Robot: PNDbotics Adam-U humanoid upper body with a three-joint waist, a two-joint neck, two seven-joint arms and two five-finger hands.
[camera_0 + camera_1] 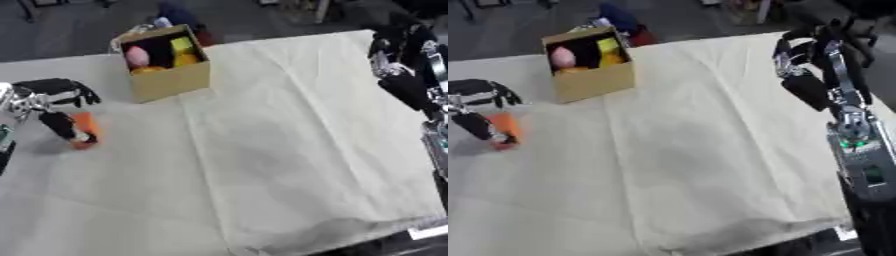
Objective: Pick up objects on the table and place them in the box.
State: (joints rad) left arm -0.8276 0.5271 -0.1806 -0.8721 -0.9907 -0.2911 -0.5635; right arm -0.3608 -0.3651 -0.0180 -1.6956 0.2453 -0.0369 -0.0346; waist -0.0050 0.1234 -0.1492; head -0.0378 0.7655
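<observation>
Creased cream cloth (289, 150), open cardboard box (171, 77), left hand (57, 107) open at orange cone-like object (85, 131), right hand (811, 75) raised, fingers curled, empty.

Soft, even overhead light; overall motion blur, faint shadow beside left hand (54, 107), no glare.

My left hand (54, 102) is black with silver joints; my right hand (815, 70) matches, its silver forearm showing green lights.
</observation>
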